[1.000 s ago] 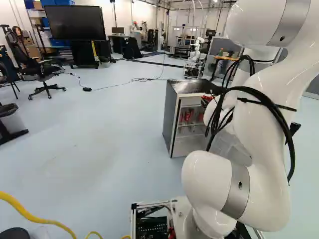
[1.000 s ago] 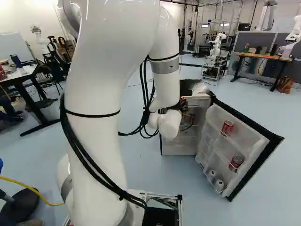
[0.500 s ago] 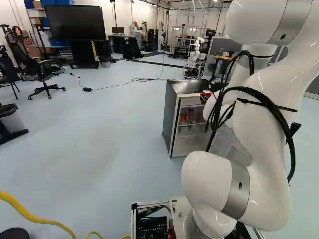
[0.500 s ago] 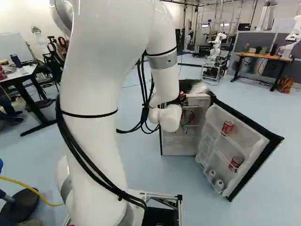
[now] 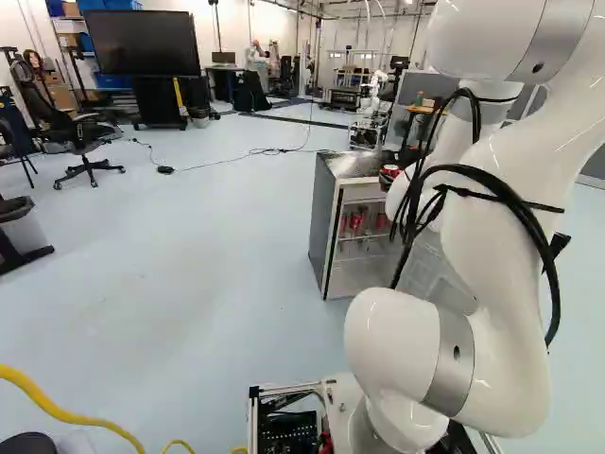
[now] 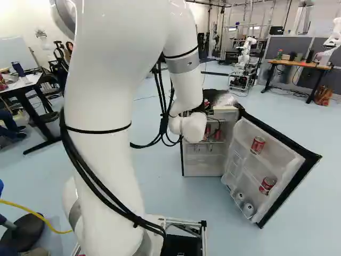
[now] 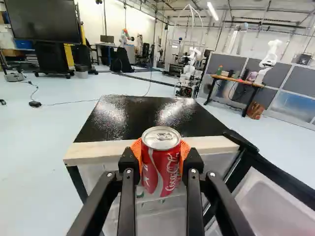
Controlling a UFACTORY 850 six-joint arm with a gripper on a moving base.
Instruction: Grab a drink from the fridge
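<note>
The jaws, partly open, grip a red can (image 7: pixel 160 167); the open fridge door (image 6: pixel 285 159) holds more cans (image 6: pixel 258 145).

The room is bright, with a lit ceiling lamp (image 7: pixel 211 9) far off in the wrist view. Speckled glare lies in two patches on the dark fridge top (image 7: pixel 140 118). The can lid (image 7: pixel 161 137) gleams, highlights streak the white arm (image 5: pixel 482 246), and shadows on the pale floor (image 5: pixel 189 265) are soft.

Orange pads (image 7: pixel 136 149) clasp an upright red can (image 7: pixel 160 164).
</note>
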